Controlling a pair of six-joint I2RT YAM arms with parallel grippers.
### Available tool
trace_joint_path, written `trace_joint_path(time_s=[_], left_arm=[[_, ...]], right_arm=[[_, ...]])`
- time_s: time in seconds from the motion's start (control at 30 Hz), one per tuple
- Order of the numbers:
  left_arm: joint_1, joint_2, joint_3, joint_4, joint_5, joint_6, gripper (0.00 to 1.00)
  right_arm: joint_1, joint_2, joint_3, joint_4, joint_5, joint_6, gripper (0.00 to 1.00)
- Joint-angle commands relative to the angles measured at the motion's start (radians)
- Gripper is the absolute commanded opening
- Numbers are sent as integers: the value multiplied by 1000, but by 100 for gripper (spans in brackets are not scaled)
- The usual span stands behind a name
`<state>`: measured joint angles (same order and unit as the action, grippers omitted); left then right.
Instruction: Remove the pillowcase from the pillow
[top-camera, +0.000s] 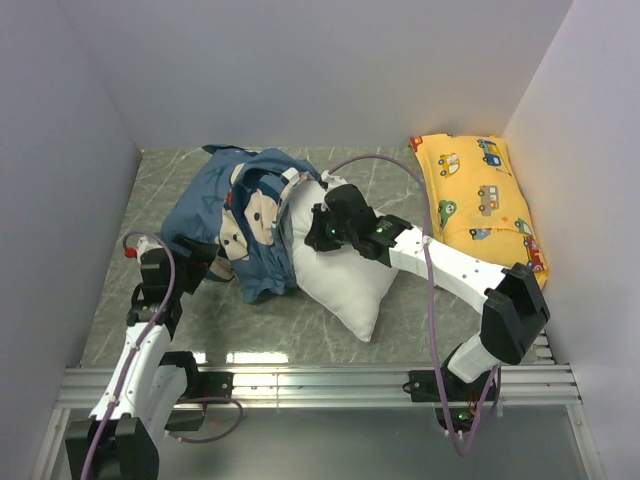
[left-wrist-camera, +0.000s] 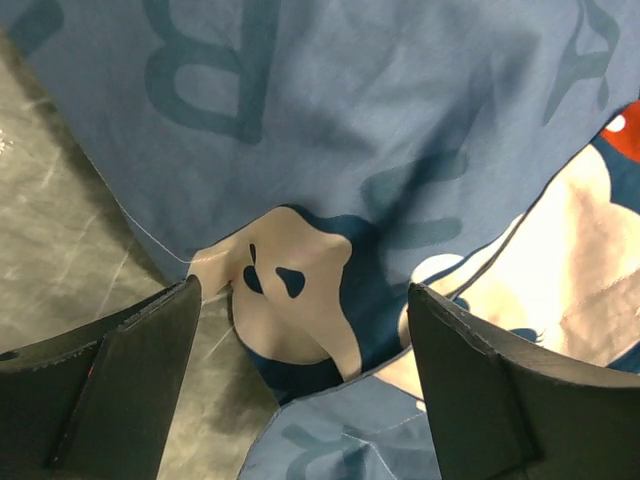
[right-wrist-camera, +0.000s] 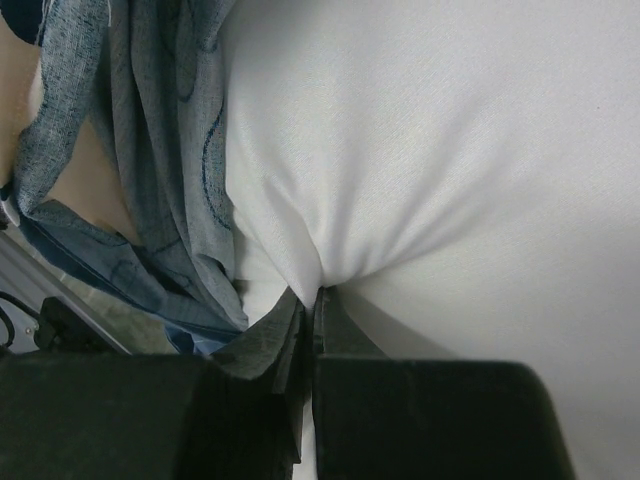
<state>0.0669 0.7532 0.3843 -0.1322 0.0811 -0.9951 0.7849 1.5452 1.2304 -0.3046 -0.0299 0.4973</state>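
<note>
We judge it over half done: pillow (top-camera: 345, 275) mostly bare on counter (top-camera: 200, 325) | pillowcase (top-camera: 235, 210) bunched over its left end, not free | left end effector (left-wrist-camera: 302, 290) wide above pillowcase | right end effector (right-wrist-camera: 318, 300) pinching pillow

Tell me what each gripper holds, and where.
The right gripper pinches a fold of the pillow beside the pillowcase edge. The left gripper stands open, holding nothing.

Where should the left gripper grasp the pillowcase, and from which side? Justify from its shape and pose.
Grip the pillowcase by its loose folded hem under the open left gripper, coming down from the left, away from the pillow. That edge looks slack and bunched, and the right gripper pinches the pillow.
</note>
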Motion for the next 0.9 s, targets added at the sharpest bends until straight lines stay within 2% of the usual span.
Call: trace_joint_path(time_s=[0.0, 0.3, 0.47, 0.6, 0.7, 0.73, 0.83, 0.87], left_arm=[[7, -34, -68, 236, 16, -72, 89], [13, 0, -199, 586, 39, -122, 92], [11, 17, -193, 634, 49, -122, 84], [13, 119, -160, 666, 77, -120, 76], [13, 158, -133, 666, 94, -120, 61], [13, 158, -125, 661, 94, -119, 48], [11, 130, -113, 643, 92, -114, 24], [13, 114, -107, 614, 88, -106, 21]], right_arm=[[-7, -8, 17, -7, 24, -26, 0], [-6, -25, 0, -13, 28, -40, 0], [-6, -22, 0, -14, 47, -45, 0], [7, -14, 17, -25, 65, -51, 0], [14, -13, 30, -40, 97, -60, 0], [17, -11, 38, -45, 108, -63, 0], [30, -10, 49, -62, 145, -81, 0], [34, -13, 52, -65, 154, -88, 5]])
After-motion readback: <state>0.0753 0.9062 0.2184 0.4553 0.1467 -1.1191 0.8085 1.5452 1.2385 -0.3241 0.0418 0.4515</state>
